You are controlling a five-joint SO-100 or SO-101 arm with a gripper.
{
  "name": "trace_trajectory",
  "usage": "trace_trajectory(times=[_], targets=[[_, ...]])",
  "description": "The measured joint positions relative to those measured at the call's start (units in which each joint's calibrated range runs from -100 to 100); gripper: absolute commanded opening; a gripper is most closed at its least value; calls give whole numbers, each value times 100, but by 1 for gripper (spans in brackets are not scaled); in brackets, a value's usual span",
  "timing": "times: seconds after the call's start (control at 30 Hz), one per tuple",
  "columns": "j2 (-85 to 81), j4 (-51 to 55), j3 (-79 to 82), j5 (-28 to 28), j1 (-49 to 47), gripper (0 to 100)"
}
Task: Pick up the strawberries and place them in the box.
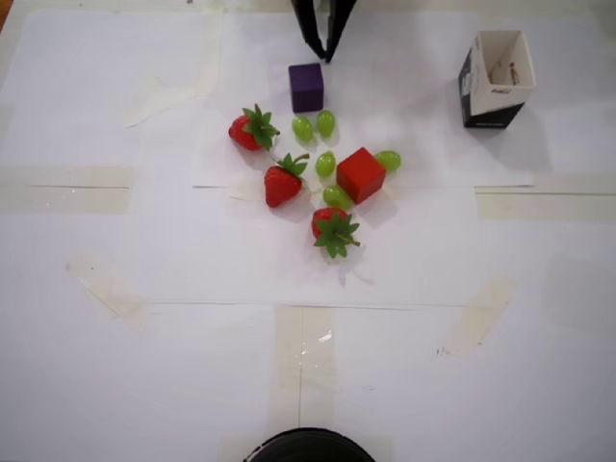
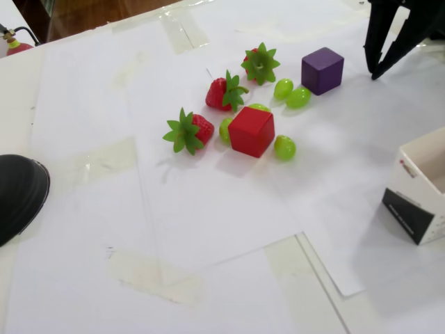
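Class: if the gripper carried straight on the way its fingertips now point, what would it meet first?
Probably the purple cube, just beyond the gripper tips in the overhead view. Depth is unclear; it might meet bare paper first.

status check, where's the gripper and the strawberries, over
Gripper open, empty, hanging near the purple cube. Three strawberries on the table, none in the box. Grapes and red cube crowd them.

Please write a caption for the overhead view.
Three strawberries, grapes and two cubes lie left of the box.
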Motion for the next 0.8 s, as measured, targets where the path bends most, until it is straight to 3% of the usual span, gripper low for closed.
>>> trace_trajectory(times=[0.8], targets=[[0,16,0,-54,15,0]])
